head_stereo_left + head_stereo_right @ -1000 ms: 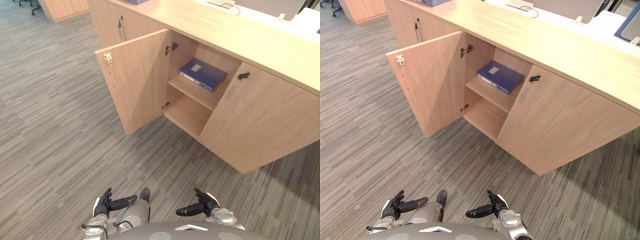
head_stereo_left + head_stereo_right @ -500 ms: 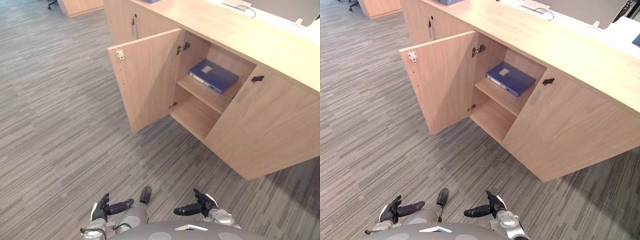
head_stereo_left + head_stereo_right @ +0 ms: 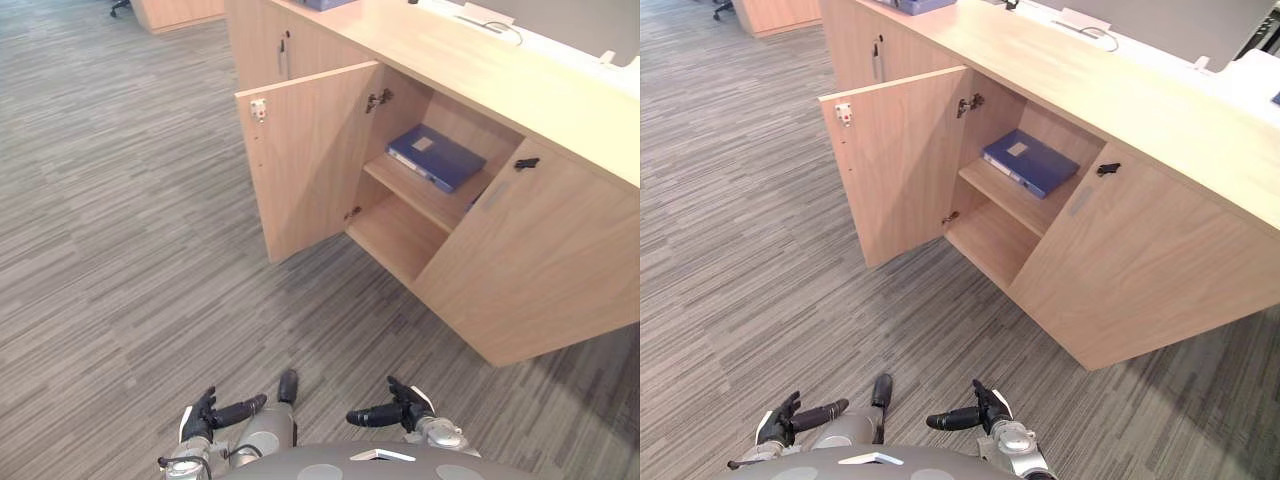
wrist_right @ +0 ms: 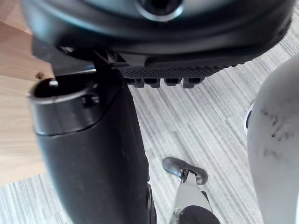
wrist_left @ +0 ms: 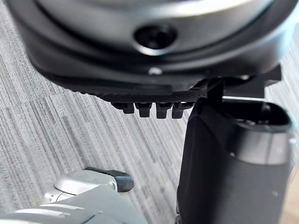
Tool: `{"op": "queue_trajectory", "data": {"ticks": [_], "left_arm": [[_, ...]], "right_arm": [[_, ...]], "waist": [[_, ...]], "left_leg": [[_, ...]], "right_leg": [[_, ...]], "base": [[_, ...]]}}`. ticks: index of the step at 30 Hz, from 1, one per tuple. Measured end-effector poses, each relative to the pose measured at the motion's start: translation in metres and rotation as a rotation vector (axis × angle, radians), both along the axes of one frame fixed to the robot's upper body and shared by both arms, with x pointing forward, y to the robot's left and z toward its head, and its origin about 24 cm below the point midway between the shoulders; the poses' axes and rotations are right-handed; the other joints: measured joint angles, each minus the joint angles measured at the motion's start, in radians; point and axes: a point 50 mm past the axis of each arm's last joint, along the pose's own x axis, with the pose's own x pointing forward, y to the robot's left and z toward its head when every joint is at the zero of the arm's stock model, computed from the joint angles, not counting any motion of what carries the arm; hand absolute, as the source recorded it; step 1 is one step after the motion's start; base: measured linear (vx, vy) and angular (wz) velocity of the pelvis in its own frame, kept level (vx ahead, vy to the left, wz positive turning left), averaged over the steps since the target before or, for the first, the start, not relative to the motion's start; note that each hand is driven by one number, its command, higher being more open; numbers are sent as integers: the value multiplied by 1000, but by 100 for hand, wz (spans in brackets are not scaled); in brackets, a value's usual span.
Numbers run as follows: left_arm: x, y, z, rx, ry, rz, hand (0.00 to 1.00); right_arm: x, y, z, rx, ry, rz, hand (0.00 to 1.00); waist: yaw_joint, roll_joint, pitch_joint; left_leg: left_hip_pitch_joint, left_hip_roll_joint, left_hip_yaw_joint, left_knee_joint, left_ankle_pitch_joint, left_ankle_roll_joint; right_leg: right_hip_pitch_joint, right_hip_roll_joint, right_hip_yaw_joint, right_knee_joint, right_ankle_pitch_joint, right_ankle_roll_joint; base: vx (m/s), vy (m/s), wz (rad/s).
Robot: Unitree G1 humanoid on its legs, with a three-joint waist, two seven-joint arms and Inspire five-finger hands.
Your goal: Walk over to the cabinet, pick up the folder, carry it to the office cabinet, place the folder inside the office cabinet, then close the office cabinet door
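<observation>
On cabinet shelf (image 3: 398, 186), folder (image 3: 435, 157) unmoved; left hand (image 3: 205, 415), right hand (image 3: 405, 408) still empty.

Cut off at right edge: cabinet (image 3: 470, 300), worktop (image 3: 520, 85). Hidden behind shut door (image 3: 540, 260): right ends of both shelves (image 3: 410, 195). Too small to tell: white items (image 3: 490, 15) at worktop's far end, label (image 3: 424, 143) on folder (image 3: 445, 165).

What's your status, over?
Left hand, right hand open, empty. Blue folder lies on cabinet's upper shelf. Its door stands wide open.
</observation>
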Motion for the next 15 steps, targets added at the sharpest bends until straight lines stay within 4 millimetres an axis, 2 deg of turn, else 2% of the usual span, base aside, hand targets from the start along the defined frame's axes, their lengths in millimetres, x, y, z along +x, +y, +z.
{"op": "queue_trajectory", "data": {"ticks": [2,5,8,9,11,13,15], "left_arm": [[-4,-1,-1,-14,-1,53,100],[-6,1,-1,-10,-1,88,100],[-10,2,-2,-21,-4,163,100],[-12,2,-2,-21,0,193,100],[-14,-3,-4,-36,0,237,100],[-18,-5,-5,-42,8,270,100],[-24,-6,-6,-47,19,315,100]], "right_arm": [[-1,-2,0,-1,0,-16,100],[0,-5,1,1,-7,-45,100],[-4,-15,1,-12,-10,-109,100],[-4,-22,2,-28,-14,-127,100],[-6,-29,2,-46,-8,-124,100],[-4,-31,3,-54,-11,-120,100],[2,-27,4,-55,-25,-94,100]], "waist": [[3,7,-2],[-7,6,0],[-18,11,2],[-33,14,1],[-34,24,3],[-33,33,5],[-33,41,2]], "left_leg": [[-11,9,22,52,-37,2],[-7,9,44,55,-44,0],[-7,29,161,66,-72,-7],[-9,35,215,71,-72,-8],[-22,38,251,87,-71,-6],[-45,37,256,114,-81,10],[-87,39,252,181,-113,37]], "right_leg": [[4,-13,17,4,-3,-4],[-8,-32,29,38,-13,8],[-17,-67,9,86,-37,25],[-20,-85,-14,101,-55,25],[-20,-104,-29,107,-69,31],[-24,-108,-31,99,-68,32],[-18,-110,-39,62,-50,57]], "base": [[19,25,-13],[-11,27,-17],[-32,24,25],[-13,55,49],[0,76,36],[33,74,10],[83,112,6]]}}
